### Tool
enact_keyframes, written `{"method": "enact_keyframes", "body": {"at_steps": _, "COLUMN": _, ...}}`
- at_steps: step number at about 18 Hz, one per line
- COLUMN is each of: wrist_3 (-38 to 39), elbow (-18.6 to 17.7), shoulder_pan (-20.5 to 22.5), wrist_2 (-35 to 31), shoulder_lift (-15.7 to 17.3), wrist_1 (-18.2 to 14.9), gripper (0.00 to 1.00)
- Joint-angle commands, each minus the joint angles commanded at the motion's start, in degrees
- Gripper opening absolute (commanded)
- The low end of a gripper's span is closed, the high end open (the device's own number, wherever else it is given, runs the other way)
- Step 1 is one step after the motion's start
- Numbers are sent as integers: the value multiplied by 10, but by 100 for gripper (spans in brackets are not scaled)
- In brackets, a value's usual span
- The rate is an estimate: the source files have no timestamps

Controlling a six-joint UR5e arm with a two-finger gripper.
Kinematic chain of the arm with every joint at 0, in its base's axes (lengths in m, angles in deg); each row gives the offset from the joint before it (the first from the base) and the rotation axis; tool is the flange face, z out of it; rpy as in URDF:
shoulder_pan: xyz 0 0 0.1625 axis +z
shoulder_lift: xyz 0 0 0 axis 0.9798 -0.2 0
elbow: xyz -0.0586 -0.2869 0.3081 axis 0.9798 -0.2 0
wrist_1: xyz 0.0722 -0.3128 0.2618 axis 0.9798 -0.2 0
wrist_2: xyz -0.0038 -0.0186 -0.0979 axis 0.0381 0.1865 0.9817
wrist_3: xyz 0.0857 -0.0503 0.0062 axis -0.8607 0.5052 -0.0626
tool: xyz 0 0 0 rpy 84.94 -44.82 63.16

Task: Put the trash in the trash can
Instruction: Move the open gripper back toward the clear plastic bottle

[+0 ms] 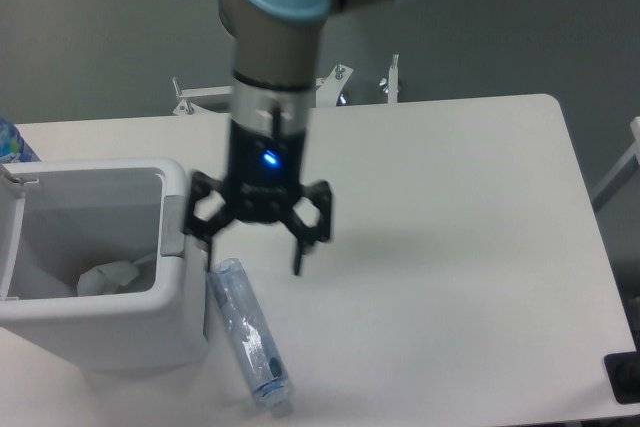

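Observation:
The clear bluish bottle [248, 332] lies on the white table [450, 247] just right of the trash can, its white cap toward the front edge. The crumpled white wrapper [108, 277] rests inside the white trash can [100, 322] at the left. My gripper [253, 255] hangs open above the table, just above the bottle's upper end, with nothing between its fingers [298, 252]. Its left finger shows clearly, right of the can's grey side tab [173, 222].
A grey pedestal base and metal brackets [360, 82] stand behind the table's far edge. A blue-and-white object [10, 142] peeks in at the left edge. A dark object [625, 377] sits off the table's front right corner.

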Motion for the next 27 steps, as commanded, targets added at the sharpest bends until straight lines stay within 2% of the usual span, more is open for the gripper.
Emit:
{"method": "enact_keyframes", "body": {"at_steps": 4, "wrist_3": -1, "elbow": 26, "shoulder_pan": 2, "wrist_2": -16, "shoulder_lift": -45, "wrist_1": 0, "gripper": 100}}
{"method": "enact_keyframes", "body": {"at_steps": 12, "wrist_3": 4, "elbow": 20, "shoulder_pan": 1, "wrist_2": -103, "shoulder_lift": -81, "wrist_1": 0, "gripper": 100}}
{"method": "enact_keyframes", "body": {"at_steps": 17, "wrist_3": 7, "elbow": 14, "shoulder_pan": 0, "wrist_2": -114, "shoulder_lift": -100, "wrist_1": 0, "gripper": 100}}
{"method": "enact_keyframes", "body": {"at_steps": 24, "wrist_3": 5, "elbow": 21, "shoulder_pan": -9, "wrist_2": -115, "shoulder_lift": -144, "wrist_1": 0, "gripper": 100}}
{"method": "enact_keyframes", "body": {"at_steps": 27, "wrist_3": 12, "elbow": 22, "shoulder_pan": -13, "wrist_2": -115, "shoulder_lift": -150, "wrist_1": 0, "gripper": 100}}
